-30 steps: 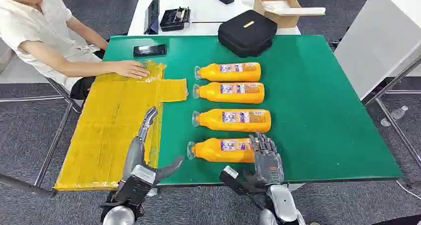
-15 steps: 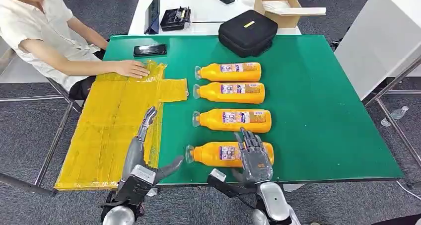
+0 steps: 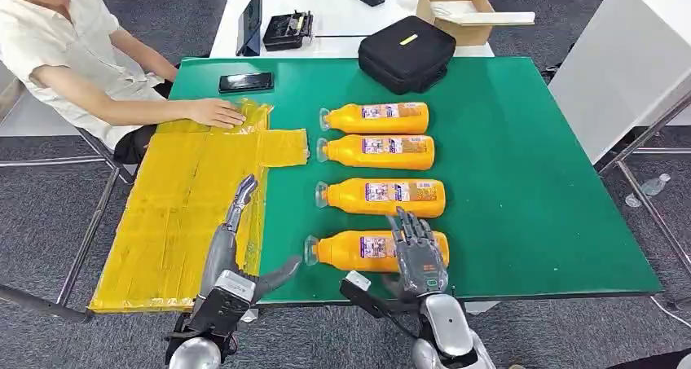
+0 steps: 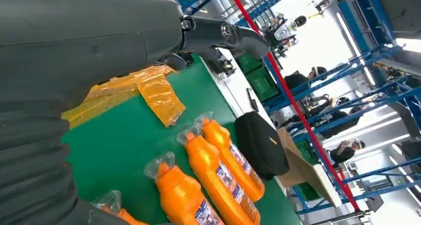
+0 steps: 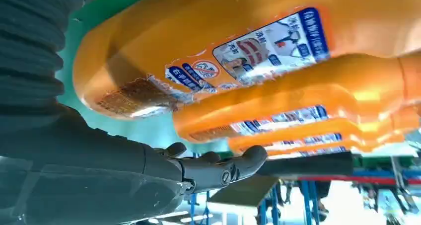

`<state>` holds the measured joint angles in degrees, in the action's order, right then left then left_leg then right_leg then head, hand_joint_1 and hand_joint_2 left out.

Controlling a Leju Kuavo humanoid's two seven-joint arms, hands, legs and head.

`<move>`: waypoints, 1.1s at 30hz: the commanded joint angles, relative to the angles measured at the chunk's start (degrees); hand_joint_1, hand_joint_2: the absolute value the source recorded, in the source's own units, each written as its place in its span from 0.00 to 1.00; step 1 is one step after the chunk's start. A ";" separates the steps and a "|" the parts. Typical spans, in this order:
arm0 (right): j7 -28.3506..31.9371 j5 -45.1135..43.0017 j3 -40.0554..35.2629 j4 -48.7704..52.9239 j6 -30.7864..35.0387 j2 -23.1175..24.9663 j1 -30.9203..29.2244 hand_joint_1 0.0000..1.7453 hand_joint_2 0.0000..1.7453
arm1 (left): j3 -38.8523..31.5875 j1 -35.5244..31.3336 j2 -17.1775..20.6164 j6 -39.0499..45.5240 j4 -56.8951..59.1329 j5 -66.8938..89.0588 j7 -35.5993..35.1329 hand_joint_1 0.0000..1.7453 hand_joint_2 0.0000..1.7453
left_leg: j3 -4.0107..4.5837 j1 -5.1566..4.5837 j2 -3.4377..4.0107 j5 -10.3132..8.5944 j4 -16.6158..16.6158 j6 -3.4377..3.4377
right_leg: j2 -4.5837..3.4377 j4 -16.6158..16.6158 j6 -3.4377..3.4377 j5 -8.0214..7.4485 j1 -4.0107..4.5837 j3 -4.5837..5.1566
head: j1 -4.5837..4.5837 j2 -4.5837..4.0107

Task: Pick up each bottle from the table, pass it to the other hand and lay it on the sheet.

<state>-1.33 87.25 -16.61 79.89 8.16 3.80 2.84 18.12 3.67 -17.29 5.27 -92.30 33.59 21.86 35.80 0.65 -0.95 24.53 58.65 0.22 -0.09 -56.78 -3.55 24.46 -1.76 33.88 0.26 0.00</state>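
Several orange bottles lie in a row on the green table [image 3: 521, 182], caps pointing toward the yellow sheet [image 3: 179, 198]. My right hand [image 3: 417, 255] spreads its fingers over the label end of the nearest bottle [image 3: 358, 251], thumb held out to the side; it does not grip it. The right wrist view has that bottle [image 5: 248, 51] very close above the right hand [image 5: 99, 175]. My left hand [image 3: 232, 239] is open, fingers stretched along the sheet's near right edge. From the left wrist, the left hand [image 4: 99, 46] faces the bottles [image 4: 218, 173].
A person sits at the far left with a hand [image 3: 213, 112] flat on the sheet's far corner. A phone [image 3: 245, 82] and a black case [image 3: 406, 53] lie at the table's far edge. Behind, a white table carries a cardboard box [image 3: 456, 10].
My right hand has shifted left and forward over the nearest bottle, so the bottle's base end now shows to its right. The left hand has stayed put.
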 commanded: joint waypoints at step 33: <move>6.46 -10.21 9.48 -20.47 -5.06 -3.00 -6.03 1.00 1.00 | 1.99 -3.78 -1.40 -1.44 6.22 -2.26 1.04 0.00 1.00 | -0.36 0.04 -0.16 -0.01 -0.05 0.05 | 0.24 0.15 0.11 0.02 0.07 -0.32 | 0.00 0.00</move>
<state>4.26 79.43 -9.99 68.94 4.31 2.34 -3.49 18.16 2.46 -17.29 3.98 -90.55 31.69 22.84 35.49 0.65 -0.90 24.59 58.65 0.26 -0.12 -56.74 -3.54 24.48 -1.76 33.97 0.26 0.00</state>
